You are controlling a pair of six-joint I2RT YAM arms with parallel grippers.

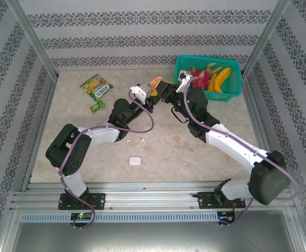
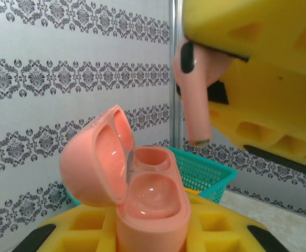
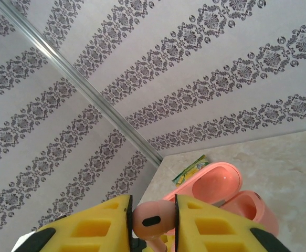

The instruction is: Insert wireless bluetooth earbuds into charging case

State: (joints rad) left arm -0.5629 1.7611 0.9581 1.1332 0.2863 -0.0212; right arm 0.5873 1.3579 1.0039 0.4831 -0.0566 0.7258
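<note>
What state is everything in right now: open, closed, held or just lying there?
Pink case: lid open, both sockets empty, gripped by the left jaws.
Pink earbud: gripped by the right jaws, stem down, not yet in the case.
White case: closed, on the table.
Two white earbuds: loose on the table.
Second pink earbud: loose on the table.

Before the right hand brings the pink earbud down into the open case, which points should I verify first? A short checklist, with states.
1. The case lid is open: ok.
2. The left hand is shut on the pink case: ok.
3. The right hand grips the pink earbud: ok.
4. Both sockets are empty: ok.
5. The stem is straight above a socket: cannot tell; it looks offset sideways.
</note>
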